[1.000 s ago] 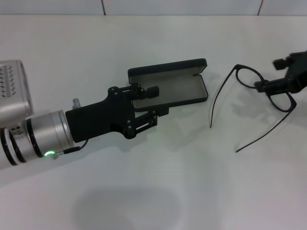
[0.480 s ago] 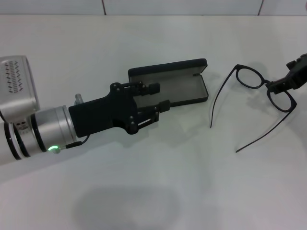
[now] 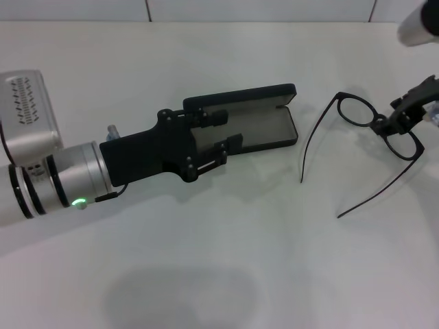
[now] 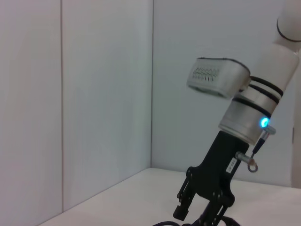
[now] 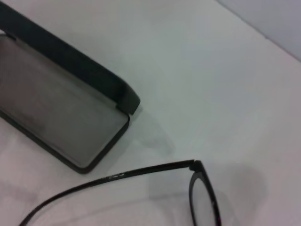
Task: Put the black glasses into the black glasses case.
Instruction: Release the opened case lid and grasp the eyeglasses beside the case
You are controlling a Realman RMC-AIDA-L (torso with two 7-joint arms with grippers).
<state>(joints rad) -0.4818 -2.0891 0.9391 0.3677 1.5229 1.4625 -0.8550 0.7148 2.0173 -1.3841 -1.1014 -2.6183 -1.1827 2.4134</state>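
**Glasses at the bridge, case lying open**

Glasses (image 3: 374, 137) lie on the table (image 3: 226, 260) near its right edge, temples unfolded and trailing toward the near edge. The case (image 3: 264, 116) sits open at mid-table, toward the far edge, grey lining up, close beside the glasses. Our right gripper (image 3: 396, 118) is at the frame's bridge, between the two lenses; we cannot tell whether its fingers have closed on the frame or merely straddle it. Our left gripper (image 3: 221, 133) has its fingers spread over the left end of the case, one fingertip over the lining and one at the near rim; whether they touch the case is unclear.

We judge the step in hand to be the pickup. To do it well we should:

- Pinch the bridge squarely, not a lens, so the thin frame does not twist or slip.
- Lift straight up until both temples clear the table; they are long and springy and will drag or snag if we slide sideways.
- Keep the left gripper steady at the case's left end, leaving the right part of the tray free.
- Bring the glasses in lengthwise along the case, since the open temples may overhang the near rim.
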